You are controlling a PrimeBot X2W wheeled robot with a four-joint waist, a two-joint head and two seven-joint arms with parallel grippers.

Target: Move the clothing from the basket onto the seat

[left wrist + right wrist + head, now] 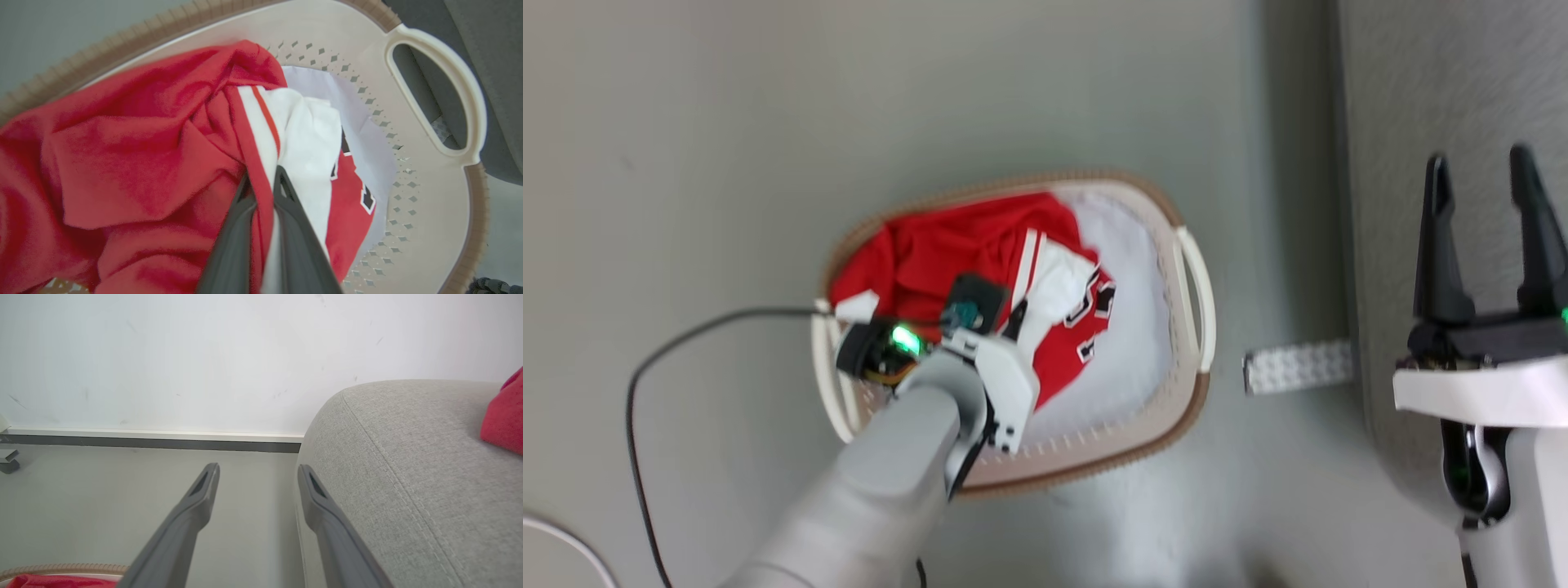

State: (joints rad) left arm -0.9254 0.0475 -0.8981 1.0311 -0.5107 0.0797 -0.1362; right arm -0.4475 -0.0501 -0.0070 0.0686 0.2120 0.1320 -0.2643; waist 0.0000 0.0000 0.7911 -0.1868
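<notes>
The left gripper (263, 176) was seen reaching down into the basket (433, 196), its two dark fingers drawn narrow and pinched on a fold of the jersey (310, 151), where the white trim met the red. The rest of the clothing (135, 143) was bunched in the basket, heaped toward one end, with pale padding (367, 134) laid bare beside it at the other. The basket was set on the grey floor (686, 122), near the seat (408, 457) but apart from it, and a dark cable (670, 343) was trailed across the floor to the left arm. The right gripper (258, 469) was held with its fingers spread wide and nothing between them, just beside the rounded edge of the seat. A piece of red cloth (504, 412) was seen lying on the seat.
</notes>
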